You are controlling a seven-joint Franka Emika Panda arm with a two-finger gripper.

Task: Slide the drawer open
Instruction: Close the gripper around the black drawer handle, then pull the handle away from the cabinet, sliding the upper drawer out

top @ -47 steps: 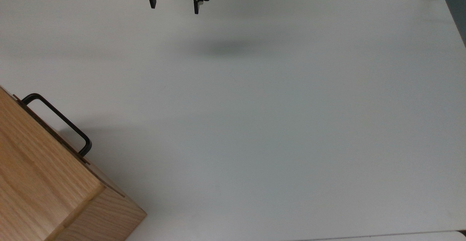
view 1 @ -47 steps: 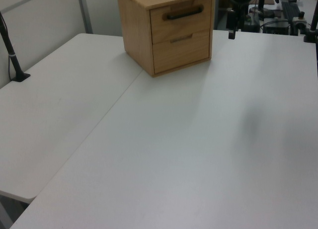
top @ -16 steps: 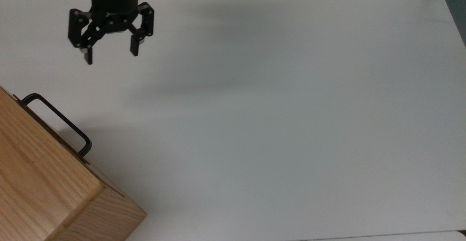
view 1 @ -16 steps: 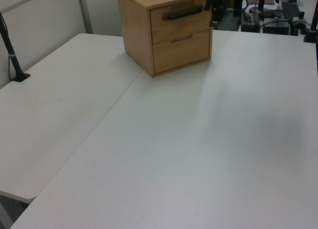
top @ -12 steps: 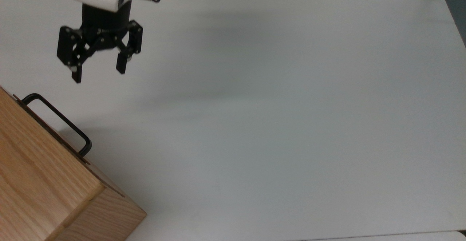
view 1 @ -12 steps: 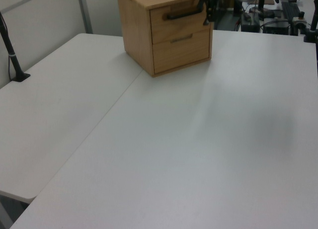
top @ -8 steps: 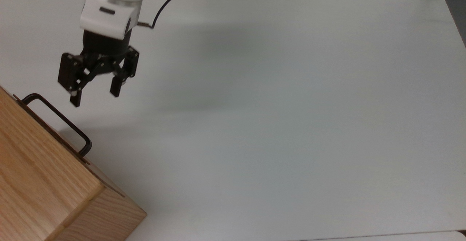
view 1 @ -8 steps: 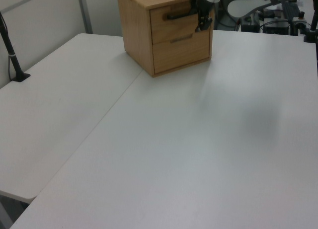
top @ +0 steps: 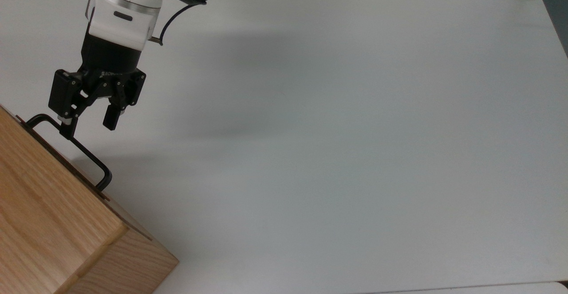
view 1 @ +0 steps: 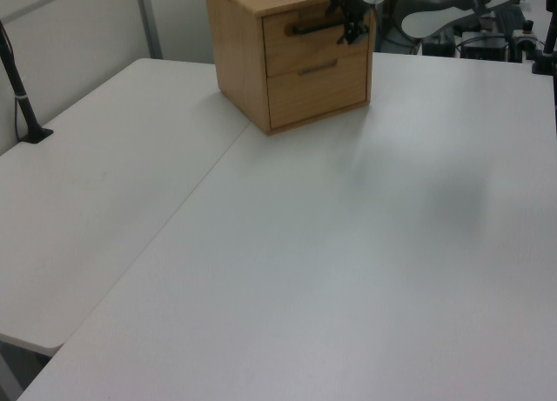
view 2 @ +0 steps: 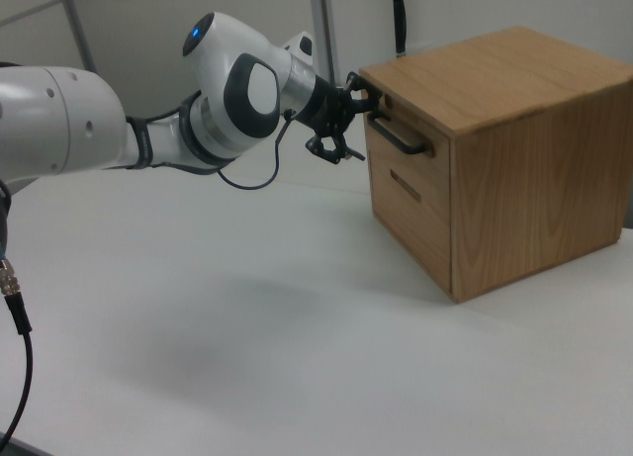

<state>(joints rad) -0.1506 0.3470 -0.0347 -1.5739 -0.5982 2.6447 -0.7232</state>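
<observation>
Your pincer [top: 88, 125] is spread wide at the handle [top: 71, 145], prob one finger already touching, so center it w/ the bar before clamping and pulling the drawer [view 1: 318, 36] straight.

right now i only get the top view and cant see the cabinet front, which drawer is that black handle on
observer: the upper drawer of two; the handle runs across its front.
operator: is it pulled out at all
observer: no, in the right view its front sits flush with the cabinet face.
operator: claw at the right height
observer: roughly. the open claw is level with the handle's near end; i cannot tell if it touches.
</observation>
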